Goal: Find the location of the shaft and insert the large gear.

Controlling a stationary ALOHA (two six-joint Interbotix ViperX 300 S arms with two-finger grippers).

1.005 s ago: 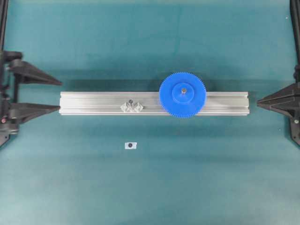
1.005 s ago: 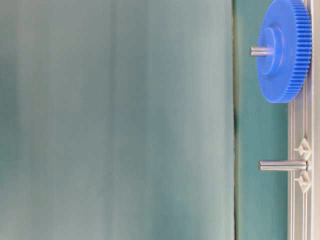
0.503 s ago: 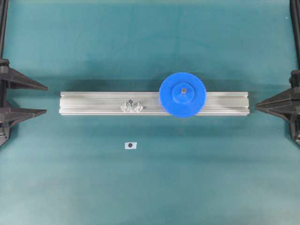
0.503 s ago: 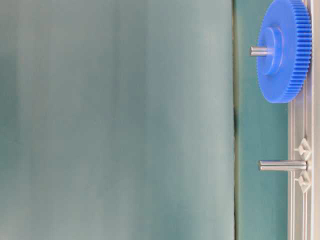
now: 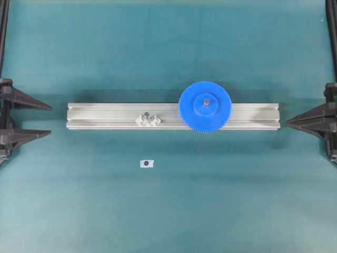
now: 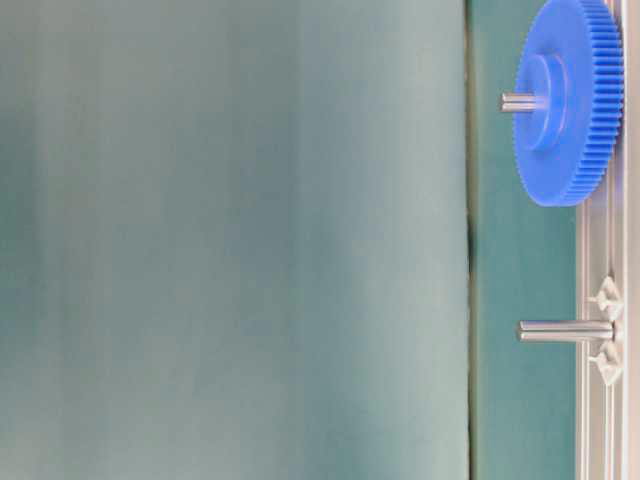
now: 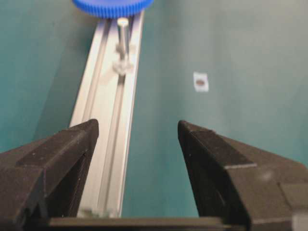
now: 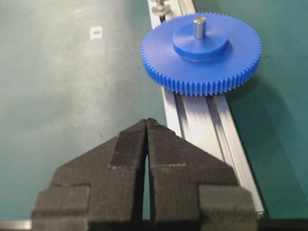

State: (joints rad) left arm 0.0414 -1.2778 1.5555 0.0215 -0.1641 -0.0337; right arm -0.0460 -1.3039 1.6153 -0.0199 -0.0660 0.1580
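A: How many gears?

B: One large gear (image 5: 205, 106), bright blue toothed plastic with a raised round hub, sitting on the aluminium rail (image 5: 105, 116) right of its middle. A metal pin pokes up through its centre hole.

A: And shafts?

B: One bare shaft (image 5: 147, 114), a thin grey peg with two translucent diamond brackets at its base, standing upright on the rail left of the gear.

A: The fingers?

B: The left gripper (image 5: 51, 120) has its black wedge fingers spread apart, empty, off the rail's left end. The right gripper (image 5: 287, 124) has its fingers clenched together on nothing, off the right end, well apart from the gear.

A: Anything else?

B: One small white tag (image 5: 146, 163) on the teal bench (image 5: 168, 211), nearer than the rail.
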